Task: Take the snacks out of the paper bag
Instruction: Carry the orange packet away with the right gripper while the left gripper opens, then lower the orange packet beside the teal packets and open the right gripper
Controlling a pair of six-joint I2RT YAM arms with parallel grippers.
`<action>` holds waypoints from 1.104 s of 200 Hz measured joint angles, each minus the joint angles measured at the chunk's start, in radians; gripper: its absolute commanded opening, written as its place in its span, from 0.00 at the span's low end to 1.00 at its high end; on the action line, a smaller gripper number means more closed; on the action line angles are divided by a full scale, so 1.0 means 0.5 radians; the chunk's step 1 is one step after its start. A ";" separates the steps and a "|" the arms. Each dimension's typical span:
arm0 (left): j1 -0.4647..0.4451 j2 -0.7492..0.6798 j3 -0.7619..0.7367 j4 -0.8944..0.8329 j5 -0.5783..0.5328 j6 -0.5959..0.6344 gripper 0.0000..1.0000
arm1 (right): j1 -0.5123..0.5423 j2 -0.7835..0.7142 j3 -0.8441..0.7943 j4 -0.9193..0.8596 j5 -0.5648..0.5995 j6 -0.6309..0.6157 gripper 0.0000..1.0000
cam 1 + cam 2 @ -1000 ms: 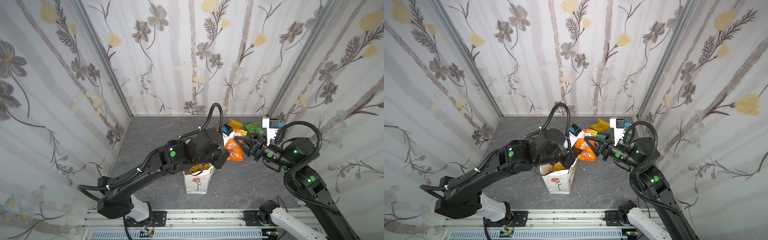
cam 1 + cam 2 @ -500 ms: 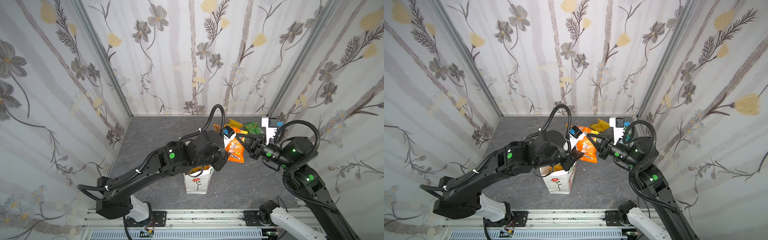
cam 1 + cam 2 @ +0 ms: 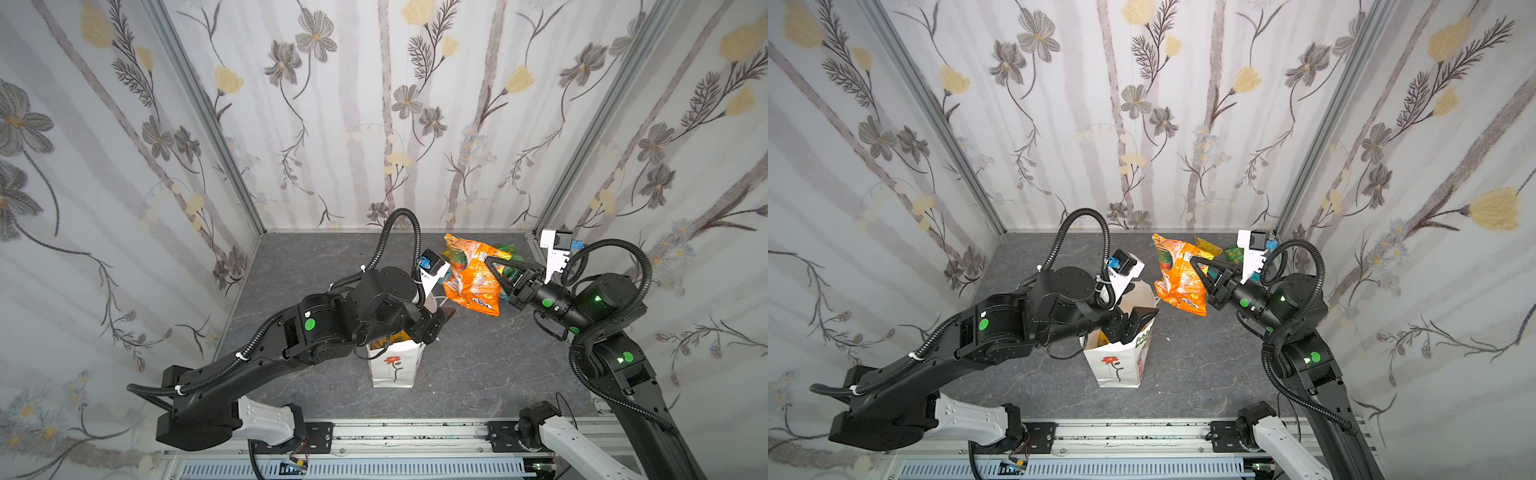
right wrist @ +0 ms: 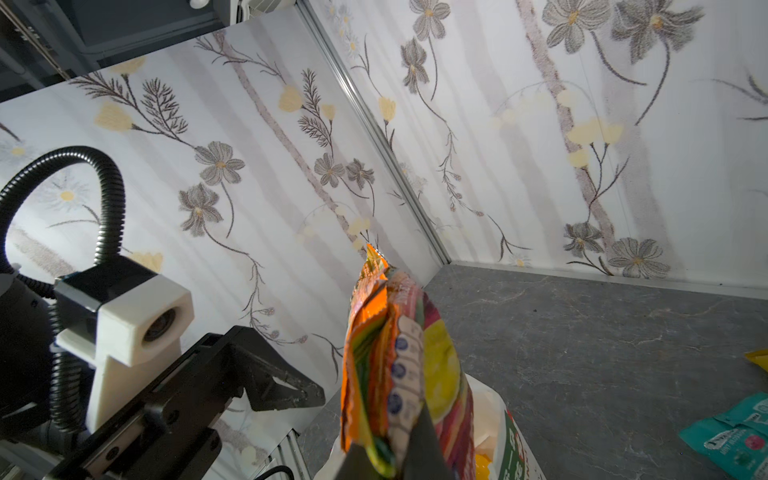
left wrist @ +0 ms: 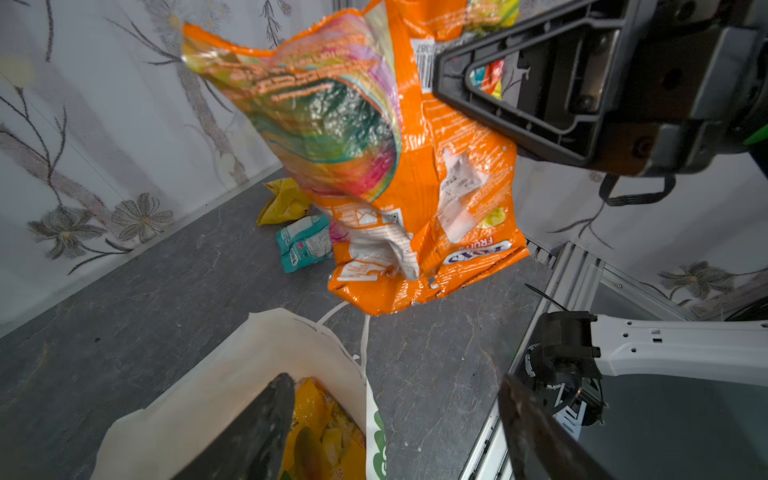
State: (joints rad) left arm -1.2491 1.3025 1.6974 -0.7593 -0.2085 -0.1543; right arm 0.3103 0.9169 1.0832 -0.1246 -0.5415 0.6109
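The right claw (image 3: 490,262) is pinching the orange packet (image 3: 467,276), pressed together on its edge, and holding it in the air above the worktop (image 3: 324,266), just beyond the bag (image 3: 395,368). The bag is standing upright near the front middle, mouth open, with a yellowish packet (image 5: 324,432) lying inside. The left claw (image 3: 1133,322) is hovering over the bag's mouth, spread wide and gripping nothing. A teal packet (image 5: 305,243) and a yellow packet (image 5: 282,203) are lying on the worktop near the back wall.
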 measured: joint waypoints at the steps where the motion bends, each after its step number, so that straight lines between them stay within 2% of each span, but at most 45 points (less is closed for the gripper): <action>1: 0.000 -0.007 -0.007 0.002 -0.002 0.000 0.86 | -0.009 -0.001 -0.004 0.000 0.000 0.004 0.00; 38: 0.000 -0.111 -0.130 0.051 -0.056 0.000 0.97 | -0.254 -0.007 -0.107 0.009 -0.002 0.073 0.00; 92: 0.000 -0.147 -0.194 0.060 -0.093 -0.007 1.00 | -0.518 0.063 -0.311 0.130 -0.031 0.197 0.00; 181: 0.000 -0.184 -0.227 0.059 -0.107 -0.013 1.00 | -0.607 0.327 -0.695 0.465 -0.110 0.280 0.00; 221: 0.000 -0.192 -0.243 0.058 -0.120 -0.014 1.00 | -0.607 0.509 -0.821 0.482 -0.157 0.256 0.00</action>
State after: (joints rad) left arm -1.2491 1.2068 1.5761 -0.7303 -0.2684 -0.1616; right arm 0.0071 1.1713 0.6727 0.1165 -0.6201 0.7387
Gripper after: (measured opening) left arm 0.997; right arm 0.063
